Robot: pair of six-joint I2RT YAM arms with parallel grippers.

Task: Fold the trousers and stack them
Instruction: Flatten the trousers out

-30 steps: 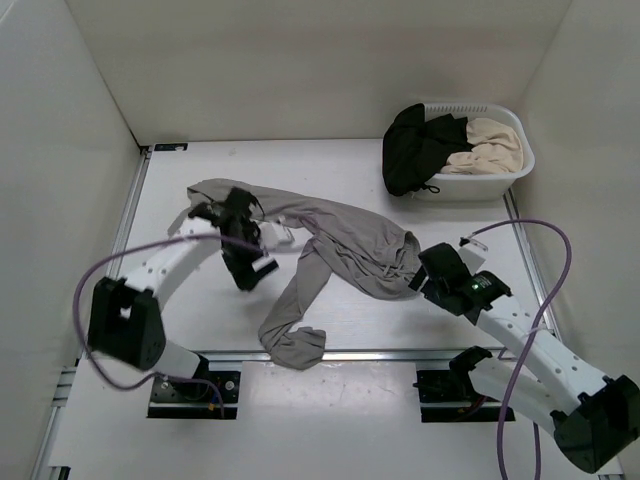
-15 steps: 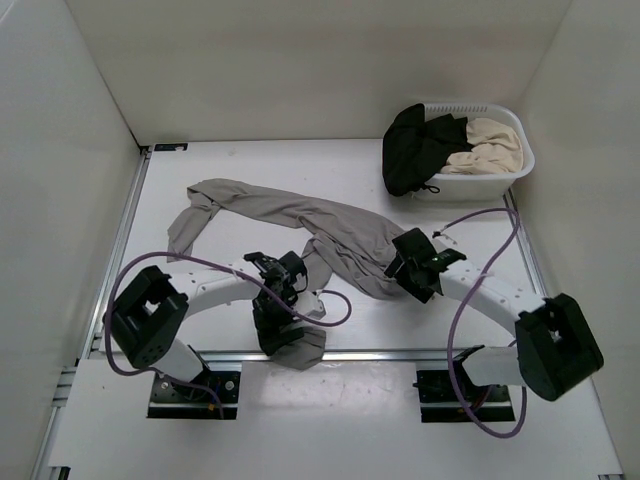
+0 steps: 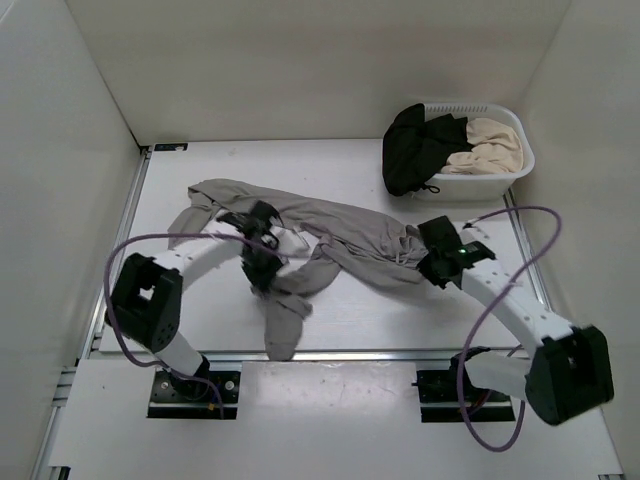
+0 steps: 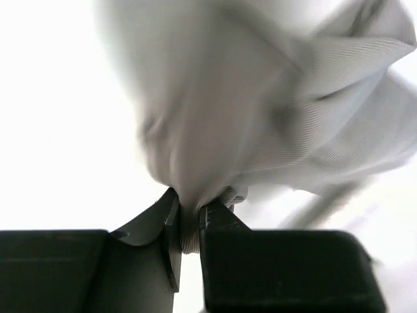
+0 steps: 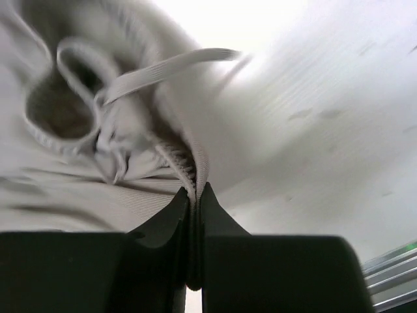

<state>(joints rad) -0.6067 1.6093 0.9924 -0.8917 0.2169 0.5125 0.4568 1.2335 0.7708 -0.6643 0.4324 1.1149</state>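
Plain mid-grey trousers (image 3: pixel 350 235), white basket (image 3: pixel 490 184)

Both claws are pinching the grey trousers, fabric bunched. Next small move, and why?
Probably lift both slightly and draw them apart: the left claw pinches a leg and the right claw the drawstring waistband of the crumpled mid-grey soft fabric trousers, which lie twisted, so tension should flatten them.

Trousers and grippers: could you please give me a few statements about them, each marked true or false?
1. The left gripper is shut on the trousers. True.
2. The right gripper is open, clear of the cloth. False: it is shut on an edge of the trousers.
3. The trousers lie folded in the basket. False: they lie unfolded on the table.
4. The basket holds a black garment and a beige garment. True.
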